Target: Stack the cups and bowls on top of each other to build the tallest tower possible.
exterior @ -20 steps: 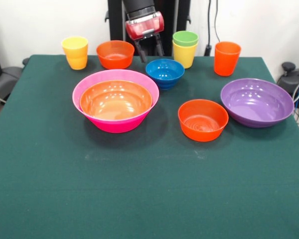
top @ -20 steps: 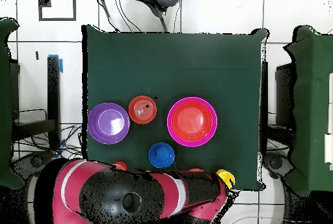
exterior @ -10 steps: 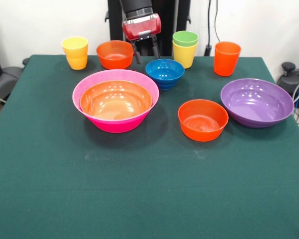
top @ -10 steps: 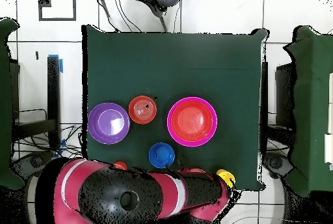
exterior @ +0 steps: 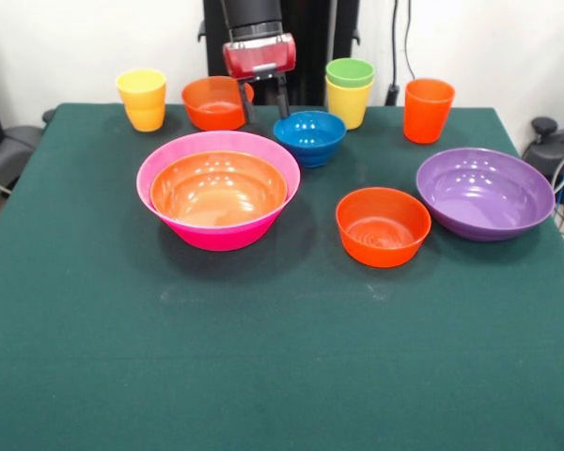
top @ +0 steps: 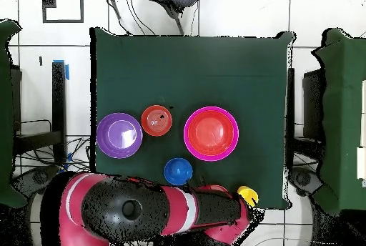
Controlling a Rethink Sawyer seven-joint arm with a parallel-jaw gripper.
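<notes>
Tabletop [exterior: 263, 376], green cloth cover: eight pieces resting directly on it.

Far row in front view: yellow cup [exterior: 143, 99], small orange bowl [exterior: 216, 101], second yellow cup [exterior: 348, 103] carrying the green one, tall orange cup [exterior: 427, 110]; small blue bowl [exterior: 310, 137] just nearer. Middle: big pink bowl [exterior: 221, 233] holding the wide orange bowl, another small orange bowl [exterior: 383, 226], purple bowl [exterior: 484, 193].

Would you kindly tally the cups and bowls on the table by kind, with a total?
Bowls: 6 (pink, wide orange, purple, blue, two small orange)
Cups: 4 (two yellow, green, orange)
Total: 10
</notes>
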